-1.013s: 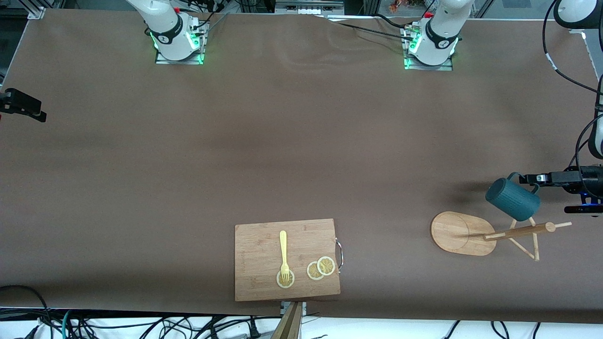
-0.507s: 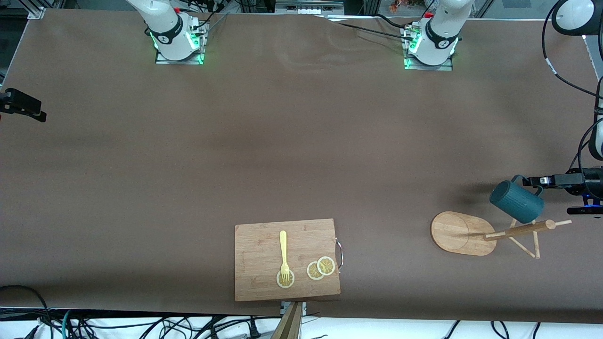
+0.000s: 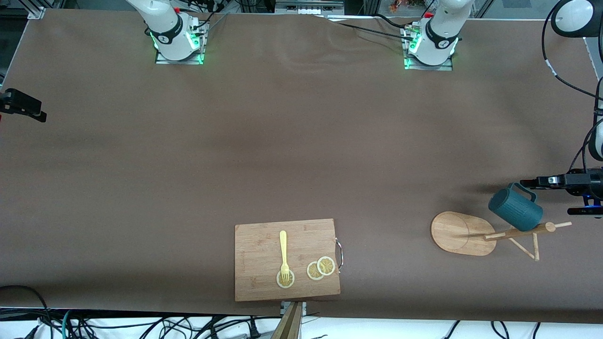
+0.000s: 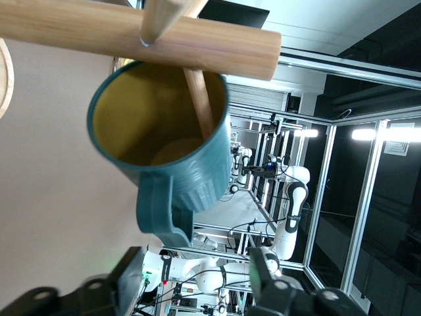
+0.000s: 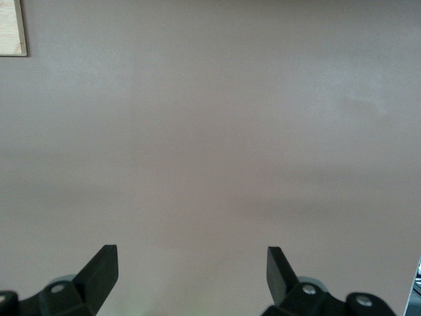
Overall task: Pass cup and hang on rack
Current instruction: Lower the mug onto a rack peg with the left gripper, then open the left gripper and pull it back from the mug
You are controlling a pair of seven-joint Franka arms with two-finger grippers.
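the cup [image 3: 515, 213] hangs tilted on the rack [image 3: 461, 233], at the left arm's end of the table. in the left wrist view a thin peg rod [image 4: 200, 105] of the rack runs into the cup's yellow inside, and the thick central post [image 4: 131, 36] crosses just above the rim. the cup's loop handle [image 4: 161, 214] points toward the left gripper [image 4: 191, 283]. that gripper's 2 fingers [image 4: 263, 273] stand apart on either side of the handle without pinching it, so the jaws are open and hold nothing. in the front view the left gripper reaches in from the table's edge, just beside the handle and over bare table next to the rack.

the rack has an oval flat base [image 3: 454, 231] resting on the table [image 3: 301, 141], with its post and crossing pegs reaching toward the left arm's end.

the right gripper [image 5: 191, 270] shows in its own wrist view and at the front view's left edge, over bare table, its 2 fingers [image 5: 102, 266] spread wide with nothing between them. the right arm waits.

a rectangular cutting board [image 3: 264, 249] lies near the front edge of the table, well apart from the rack, toward the right arm's end from it. on it lie a yellow fork [image 3: 283, 252] and 3 lemon slices [image 3: 321, 267]; the fork's tines rest on 1 slice.
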